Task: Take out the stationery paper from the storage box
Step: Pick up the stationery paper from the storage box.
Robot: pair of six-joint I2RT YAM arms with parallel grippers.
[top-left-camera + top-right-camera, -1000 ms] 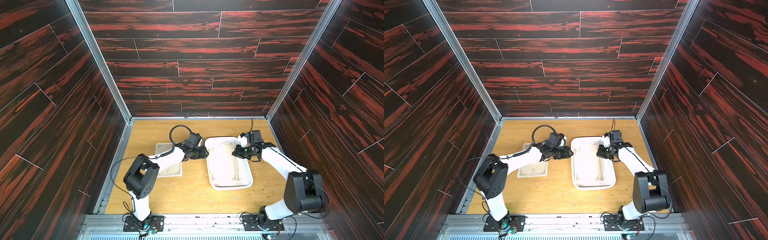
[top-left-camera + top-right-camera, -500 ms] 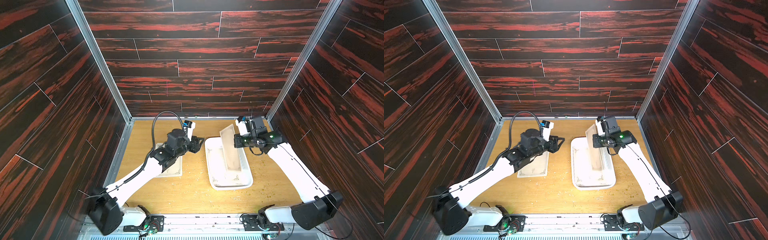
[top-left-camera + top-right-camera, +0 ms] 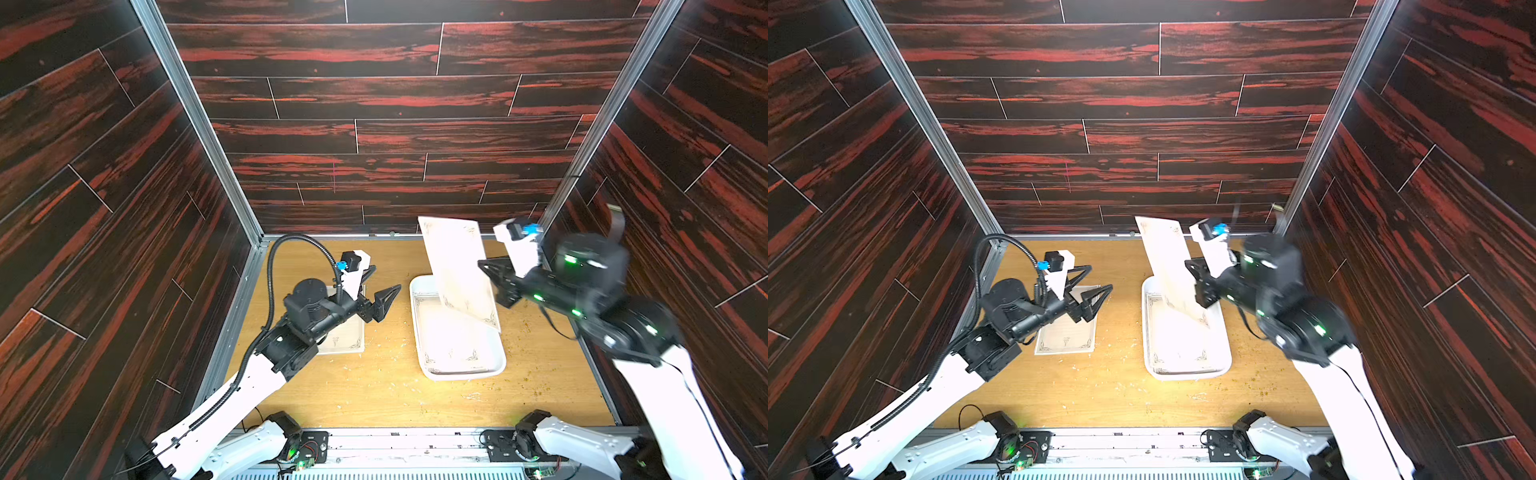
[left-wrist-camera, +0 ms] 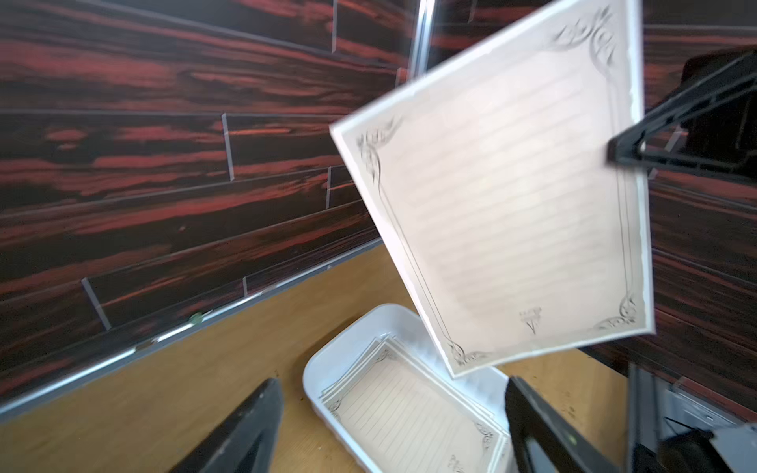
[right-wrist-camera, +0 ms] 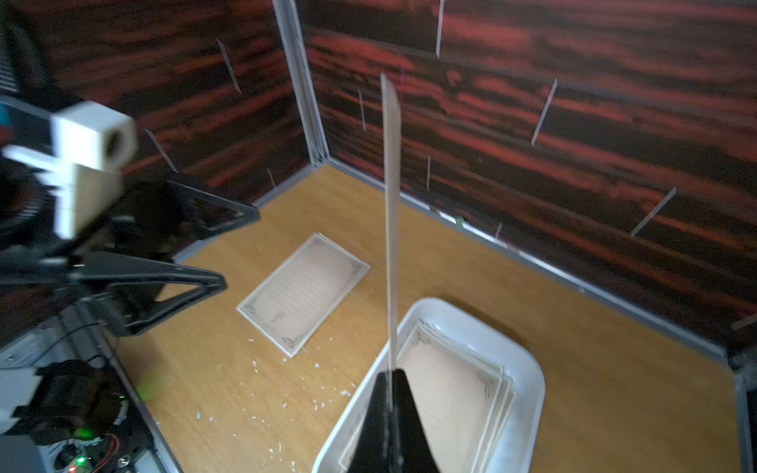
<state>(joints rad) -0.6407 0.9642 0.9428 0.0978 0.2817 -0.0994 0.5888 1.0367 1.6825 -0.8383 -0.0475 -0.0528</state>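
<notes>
The right gripper (image 5: 391,383) pinches a cream, ornate-cornered stationery paper (image 3: 455,270) aloft above the white plastic storage box (image 3: 461,372). The left gripper (image 3: 384,280), jaws wide and empty, hangs near another sheet (image 3: 1065,336) on the wooden tabletop (image 3: 374,386), with dark red-grained walls (image 3: 374,124) behind.

1. We find a strip along the table's front edge bare but for small scraps (image 3: 392,345). A gripper could pass there from the left edge to the right edge.
2. The storage box (image 3: 461,374) sits right of centre. A strip of bare table runs between it and the loose sheets (image 3: 349,336) near the left edge.
3. Over the box's back half the lifted sheet (image 3: 457,270) stands steeply tilted, pinched by the right gripper (image 3: 489,282). It bars a straight way across there, while the box's front half lies open from above.
4. The left gripper (image 3: 386,277), jaws wide, hangs above the loose sheets, with open air between it and the lifted sheet.
5. Walls (image 3: 374,124) shut in the back, left and right edges.
</notes>
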